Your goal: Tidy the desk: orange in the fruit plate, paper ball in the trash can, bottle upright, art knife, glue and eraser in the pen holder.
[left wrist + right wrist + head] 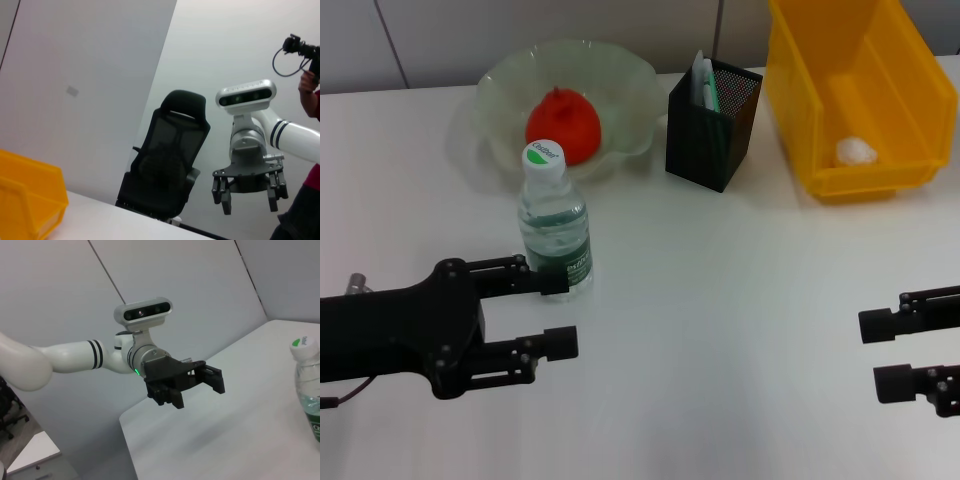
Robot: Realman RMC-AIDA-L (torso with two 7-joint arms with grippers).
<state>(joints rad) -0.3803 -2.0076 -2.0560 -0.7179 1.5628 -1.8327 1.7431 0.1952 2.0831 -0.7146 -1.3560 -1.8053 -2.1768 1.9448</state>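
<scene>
At the lower left of the head view we see our left end effector (552, 312) lying low over the plain white tabletop (720, 320), its two fingers spread wide with nothing between them. The upper finger tip overlaps the base of the clear plastic water bottle with the dark green label and green-topped white cap (553, 225); whether it touches we cannot tell. The bottle stands upright, so we judge that this part of the task is done and that the open fingers mean a release.

Above it, in the upper left, the red-orange round orange with its small nub (563, 125) sits in the wide translucent pale green fruit plate with the wavy rim (630, 85), where it belongs.

At upper centre stands the small square black mesh pen holder (712, 125), with pale upright items poking out of it; we cannot tell which they are.

At upper right the white crumpled paper ball (855, 151) rests on the floor of the bright yellow rectangular trash can (910, 90).

At the lower right edge our right end effector (880, 352) hovers with its fingers apart, empty, apparently idle.
</scene>
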